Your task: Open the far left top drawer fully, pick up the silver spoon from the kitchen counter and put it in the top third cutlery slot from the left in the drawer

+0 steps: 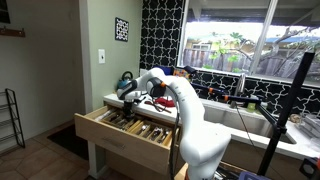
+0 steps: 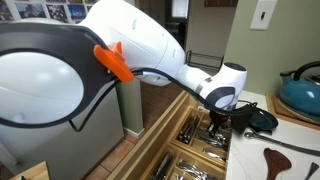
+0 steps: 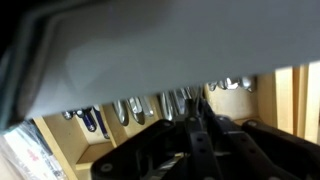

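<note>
The far left top drawer (image 1: 108, 138) stands pulled out, and its narrow compartments hold several pieces of cutlery (image 2: 196, 150). My gripper (image 2: 221, 122) hangs over the back part of the drawer, just at the edge of the white kitchen counter (image 2: 300, 168); it also shows in an exterior view (image 1: 134, 99). In the wrist view the dark fingers (image 3: 199, 126) are closed together on a thin silver piece, the silver spoon (image 3: 194, 104), which points down toward the compartments (image 3: 236, 106). The spoon's bowl is hidden.
A teal pot (image 2: 304, 88) and a dark wooden utensil (image 2: 277, 161) sit on the counter. A sink and window lie behind the arm (image 1: 250, 110). A blurred pale band, probably the counter edge (image 3: 150, 50), fills the top of the wrist view.
</note>
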